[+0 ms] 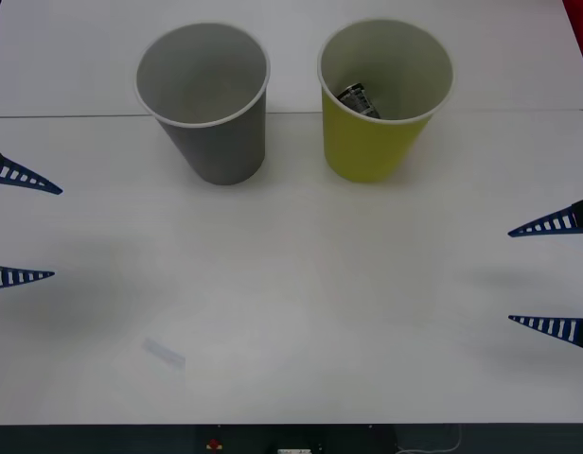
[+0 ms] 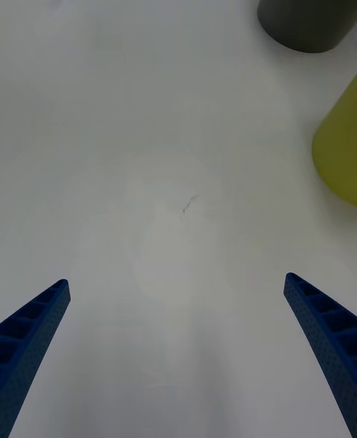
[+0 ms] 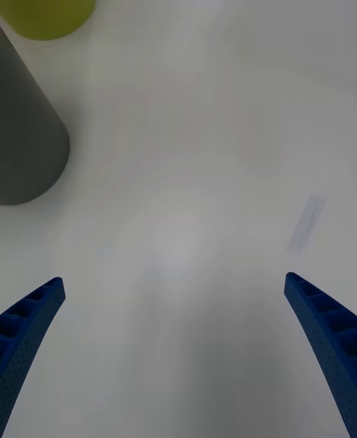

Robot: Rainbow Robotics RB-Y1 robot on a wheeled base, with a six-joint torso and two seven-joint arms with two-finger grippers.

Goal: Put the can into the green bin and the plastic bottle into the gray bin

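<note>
Bins are standing side by side toward the far half of the white counter [image 1: 291, 284], two in all: the gray bin [image 1: 208, 99] to the left of the green bin [image 1: 381, 99], a narrow strip of bare counter between them. Both are sitting upright with their white rims facing up. One can [image 1: 359, 98] is lying inside the green bin, tipped on a slant against the pale inner wall, its long axis running diagonally rather than standing straight.

Nearer than the green bin, the counter is lying wide and bare right out to its near edge, apart from a faint pale strip of tape [image 1: 165, 352] on the near left.

Well left of the green bin, the left end effector [image 1: 22, 227] is hovering at the counter's left edge, its fingers spread wide and gripping nothing. Right of the green bin and nearer, the right end effector [image 1: 552, 276] is hanging at the right edge, likewise spread wide and carrying nothing.
</note>
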